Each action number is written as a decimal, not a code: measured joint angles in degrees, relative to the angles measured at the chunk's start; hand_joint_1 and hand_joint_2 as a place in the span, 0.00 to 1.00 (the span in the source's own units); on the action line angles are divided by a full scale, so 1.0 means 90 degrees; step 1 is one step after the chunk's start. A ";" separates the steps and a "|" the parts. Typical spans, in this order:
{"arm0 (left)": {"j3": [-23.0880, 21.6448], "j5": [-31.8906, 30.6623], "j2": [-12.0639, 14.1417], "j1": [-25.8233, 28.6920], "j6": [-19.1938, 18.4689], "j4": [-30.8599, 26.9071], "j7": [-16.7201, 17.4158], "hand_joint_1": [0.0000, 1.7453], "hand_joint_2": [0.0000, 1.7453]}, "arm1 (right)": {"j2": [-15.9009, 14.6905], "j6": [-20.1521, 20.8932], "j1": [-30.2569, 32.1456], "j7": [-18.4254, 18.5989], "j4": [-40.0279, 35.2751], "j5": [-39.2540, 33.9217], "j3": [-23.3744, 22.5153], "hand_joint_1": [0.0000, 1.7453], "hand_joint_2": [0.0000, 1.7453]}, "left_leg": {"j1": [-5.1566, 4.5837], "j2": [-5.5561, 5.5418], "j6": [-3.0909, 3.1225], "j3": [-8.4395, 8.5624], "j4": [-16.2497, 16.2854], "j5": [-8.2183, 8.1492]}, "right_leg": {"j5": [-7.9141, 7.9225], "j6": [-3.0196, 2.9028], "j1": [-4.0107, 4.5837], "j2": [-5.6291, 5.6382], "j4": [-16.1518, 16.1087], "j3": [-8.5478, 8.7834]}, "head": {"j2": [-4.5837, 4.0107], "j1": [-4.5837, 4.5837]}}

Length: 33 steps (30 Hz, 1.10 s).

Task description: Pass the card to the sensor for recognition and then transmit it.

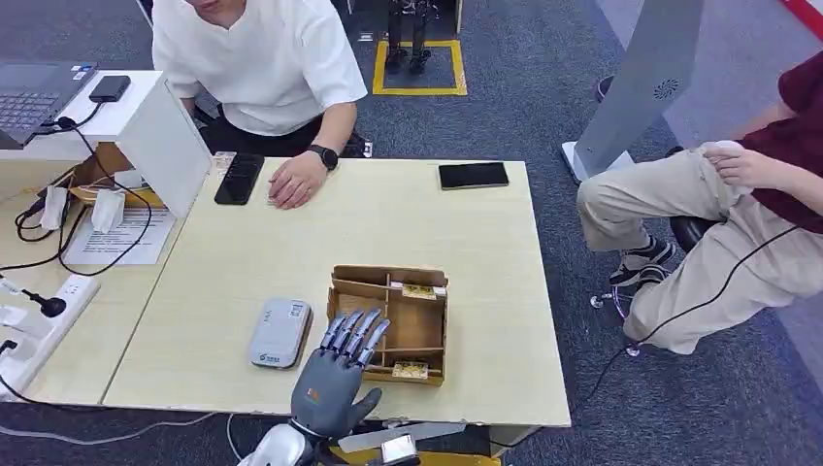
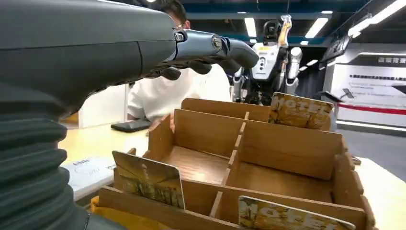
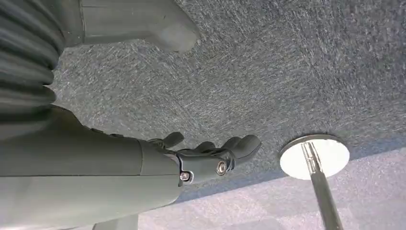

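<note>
Cards: thin flat printed hotel-style plastic cards standing on edge in the slots of the brown cardboard divider box (image 1: 390,325), which sits near the front edge of the pale wooden surface (image 1: 485,252), right of centre. One card (image 1: 418,290) stands at the box's far side, another card (image 1: 410,369) at its near side; my left wrist view shows a third card (image 2: 149,178) leaning in a near slot on the sensor side. I judge them light, stiff and slick, not fragile but easy to slip or flick away. Best hold is a pinch on the exposed top edge, thumb on one face and fingers on the other, then lift straight up out of the slot; the thin dividers leave little room.

Sensor: the grey rounded-rectangle card reader (image 1: 279,333) lies flat just beside the box, toward the surface's left edge, apart from it.

My left hand (image 1: 340,374) hovers over the box's near-left corner, palm down, fingers (image 1: 355,333) stretched out and spread over the near compartments. It is released, holding nothing, no card touched yet as far as I can see.

My right hand (image 3: 210,155) hangs low over grey carpet, fingers loosely curled but apart, nothing in it.

A person's hand (image 1: 296,181) rests on the far edge.
</note>
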 joint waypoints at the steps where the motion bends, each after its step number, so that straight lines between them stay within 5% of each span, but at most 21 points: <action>1: 0.0012 -0.0029 -0.0015 0.0000 0.0024 0.0027 0.0029 0.00 1.00 | 0.0000 0.0002 0.0001 0.0005 0.0000 0.0000 0.0000 0.00 1.00 | 0.0000 0.0000 0.0000 0.0000 0.0000 0.0000 | 0.0000 0.0000 0.0000 0.0000 0.0000 0.0000 | 0.0000 0.0000; 33: 0.0488 -0.0481 -0.0279 0.0042 -0.0043 0.0418 0.0481 0.04 1.00 | 0.0000 0.0000 -0.0001 0.0046 0.0000 -0.0010 0.0000 0.00 1.00 | 0.0000 -0.0001 0.0000 -0.0001 0.0000 0.0000 | 0.0000 0.0000 0.0000 -0.0001 0.0000 0.0000 | 0.0000 0.0000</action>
